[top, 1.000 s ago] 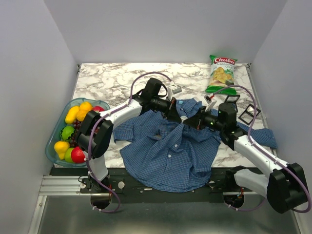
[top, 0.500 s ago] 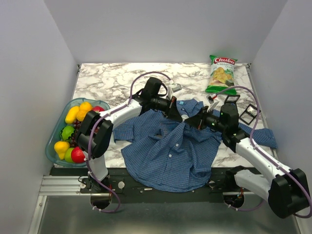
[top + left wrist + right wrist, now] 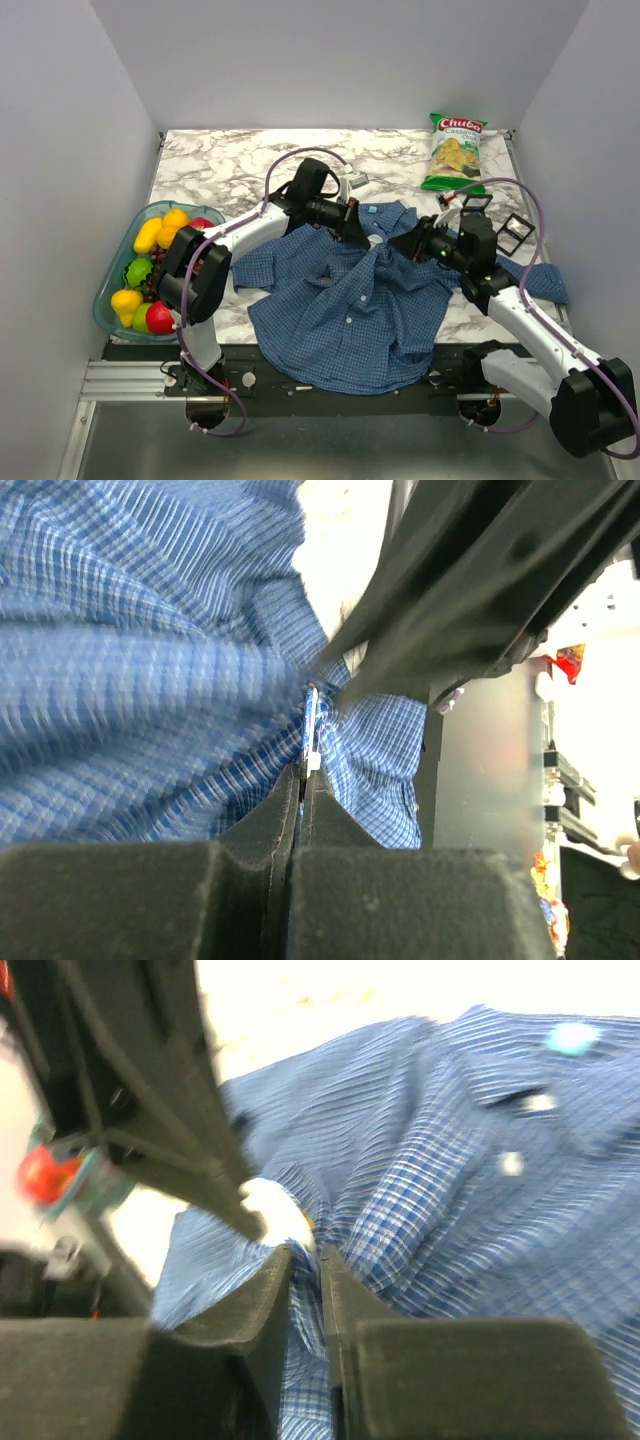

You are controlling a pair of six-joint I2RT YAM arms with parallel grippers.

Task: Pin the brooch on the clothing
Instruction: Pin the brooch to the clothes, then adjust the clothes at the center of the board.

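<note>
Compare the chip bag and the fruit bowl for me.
The chip bag lies at the far right of the table, while the fruit bowl sits at its left edge. The bag is a flat green-and-white packet, whereas the bowl is a see-through bluish dish filled with colourful fruit. Both rest on the same marble table that the shirt lies on.
</note>
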